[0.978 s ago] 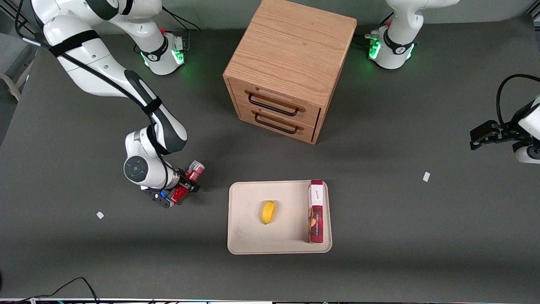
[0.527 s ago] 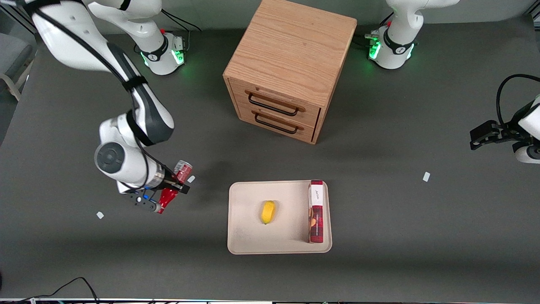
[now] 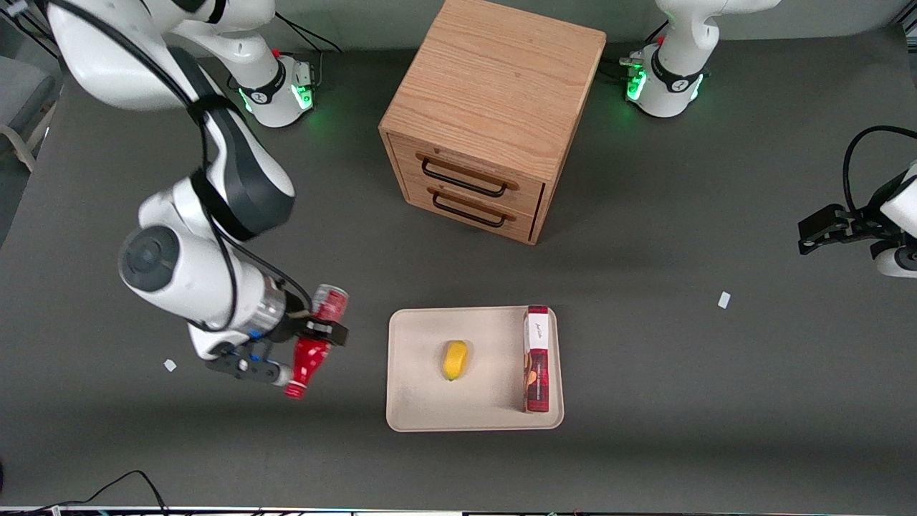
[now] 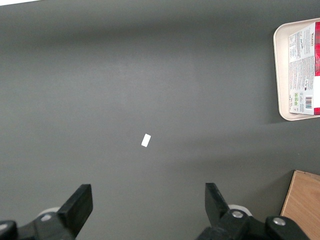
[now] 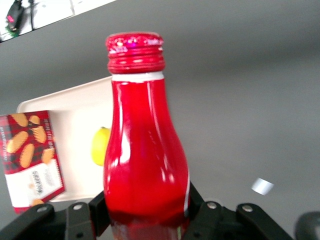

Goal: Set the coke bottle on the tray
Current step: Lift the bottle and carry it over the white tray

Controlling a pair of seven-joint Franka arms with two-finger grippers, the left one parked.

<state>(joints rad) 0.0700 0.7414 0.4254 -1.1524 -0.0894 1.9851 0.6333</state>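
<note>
Gripper (image 3: 309, 337) clenched on bottle (image 3: 315, 340), held above table (image 3: 645, 358), tray (image 3: 423, 408) just beside, toward parked arm

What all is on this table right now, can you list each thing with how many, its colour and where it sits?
Coke bottle: one, red, held above the table beside the tray, toward the working arm's end.
Tray: one, cream, nearer the front camera than the cabinet.
Lemon: one, yellow, on the tray.
Biscuit box: one, red and white, on the tray's edge toward the parked arm.
Cabinet: one, wooden, two drawers, mid-table.
Paper scraps: three visible, white, on the table, one toward each end and one between.
Gripper: one, black jaws shut on the coke bottle.
</note>
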